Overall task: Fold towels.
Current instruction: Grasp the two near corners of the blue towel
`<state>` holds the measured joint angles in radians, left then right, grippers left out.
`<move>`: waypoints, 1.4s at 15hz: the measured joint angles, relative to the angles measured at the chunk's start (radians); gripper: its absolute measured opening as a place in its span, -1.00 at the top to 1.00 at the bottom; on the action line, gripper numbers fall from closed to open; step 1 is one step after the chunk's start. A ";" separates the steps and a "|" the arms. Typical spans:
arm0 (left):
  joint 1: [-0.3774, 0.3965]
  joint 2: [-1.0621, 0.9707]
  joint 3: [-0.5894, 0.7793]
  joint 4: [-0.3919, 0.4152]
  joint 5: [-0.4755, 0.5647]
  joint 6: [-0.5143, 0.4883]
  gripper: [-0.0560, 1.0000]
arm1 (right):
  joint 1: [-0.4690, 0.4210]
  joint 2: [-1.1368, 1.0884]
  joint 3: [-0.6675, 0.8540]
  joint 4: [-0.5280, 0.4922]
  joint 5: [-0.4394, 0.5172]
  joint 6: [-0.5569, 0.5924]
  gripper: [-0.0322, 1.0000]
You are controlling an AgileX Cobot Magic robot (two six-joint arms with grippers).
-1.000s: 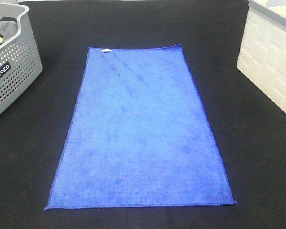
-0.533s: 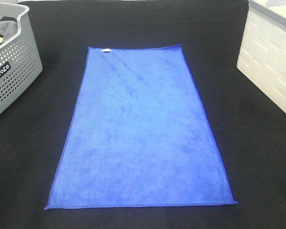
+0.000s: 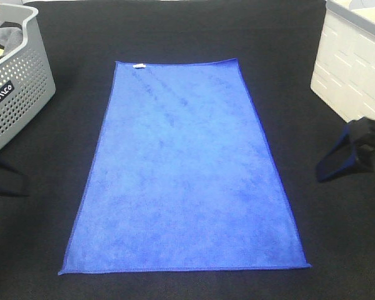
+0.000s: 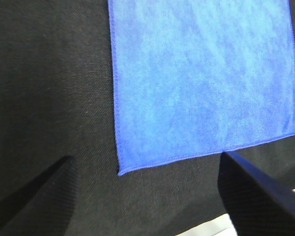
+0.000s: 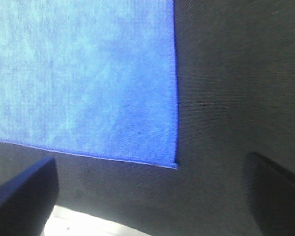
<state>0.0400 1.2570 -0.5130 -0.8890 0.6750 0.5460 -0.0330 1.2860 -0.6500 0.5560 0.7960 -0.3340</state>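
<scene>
The royal-blue towel (image 3: 184, 169) lies flat and spread out on the black table, its small white tag (image 3: 138, 65) at the far edge. My left gripper (image 3: 1, 178) enters at the left edge, beside the towel and apart from it. In the left wrist view it is open (image 4: 147, 196), above the black cloth just off a near towel corner (image 4: 120, 171). My right gripper (image 3: 350, 157) hovers to the right of the towel. In the right wrist view it is open and empty (image 5: 150, 196), just off the other near corner (image 5: 176, 164).
A perforated grey basket (image 3: 22, 94) with a grey cloth (image 3: 6, 34) inside stands at the far left. A white crate (image 3: 356, 69) stands at the far right. The black table cover (image 3: 175, 31) surrounds the towel.
Both grippers have come into the exterior view, the left from the left edge and the right from the right edge. The towel has not moved.
</scene>
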 joint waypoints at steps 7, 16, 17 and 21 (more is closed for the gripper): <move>0.000 0.403 -0.003 -0.372 -0.008 0.442 -0.52 | 0.000 0.331 0.022 0.337 -0.092 -0.368 -0.65; -0.170 0.551 -0.006 -0.601 -0.144 0.657 -0.38 | 0.182 0.543 0.016 0.464 -0.210 -0.429 -0.60; -0.179 0.561 -0.016 -0.609 -0.146 0.657 -0.38 | 0.186 0.553 0.015 0.496 -0.214 -0.427 -0.56; -0.229 0.645 -0.091 -0.646 -0.114 0.657 0.01 | 0.186 0.587 0.015 0.573 -0.232 -0.476 0.09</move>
<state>-0.1890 1.9020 -0.6040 -1.5350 0.5610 1.2030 0.1530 1.8730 -0.6350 1.1290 0.5640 -0.8100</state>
